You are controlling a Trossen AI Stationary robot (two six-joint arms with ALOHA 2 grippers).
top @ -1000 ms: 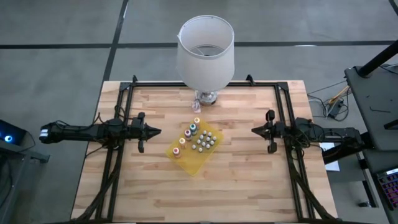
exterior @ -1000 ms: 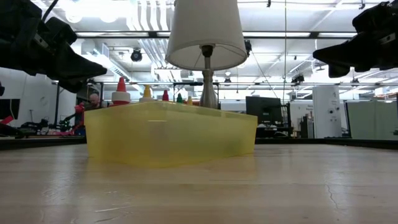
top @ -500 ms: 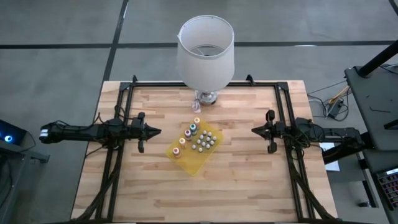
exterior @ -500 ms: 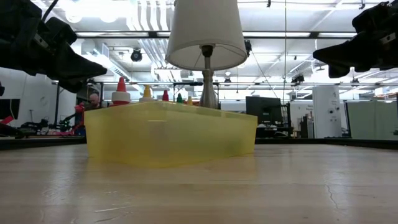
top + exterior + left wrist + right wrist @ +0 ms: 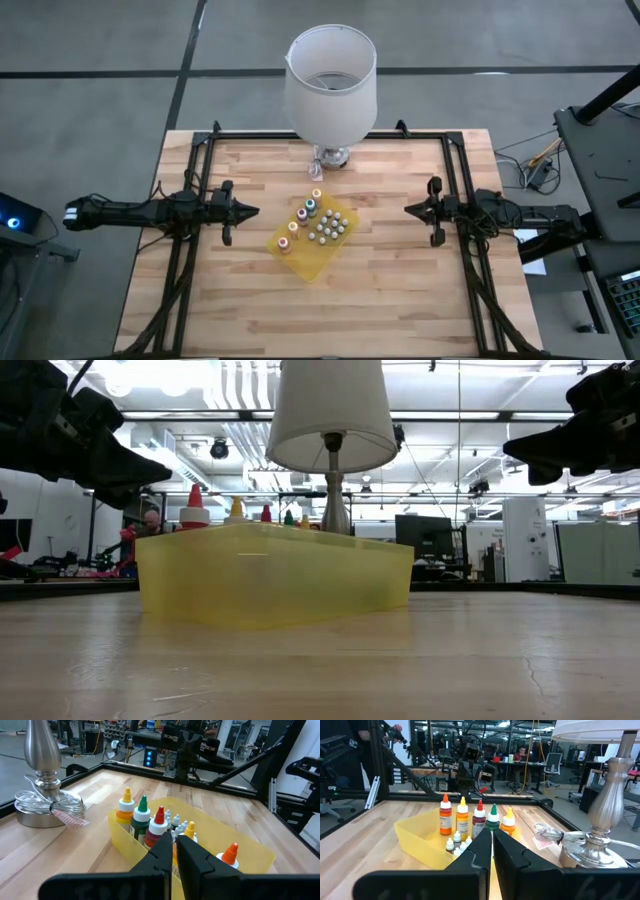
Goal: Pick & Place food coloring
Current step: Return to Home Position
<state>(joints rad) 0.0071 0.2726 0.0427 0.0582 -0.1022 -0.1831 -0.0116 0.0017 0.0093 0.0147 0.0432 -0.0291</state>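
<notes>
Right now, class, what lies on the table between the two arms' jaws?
The yellow bin, holding the food coloring bottles, with bare table on either side of it. The high view shows this most plainly.

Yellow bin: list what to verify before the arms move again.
1. Food coloring bottles stand upright inside the yellow bin: ok.
2. Left claw shut, empty, apart from the bin: ok.
3. Right claw shut, empty, apart from the bin: ok.
4. Lamp upright, its base apart from the bin: ok.
5. No bottle seen on the table outside the bin: ok.
</notes>
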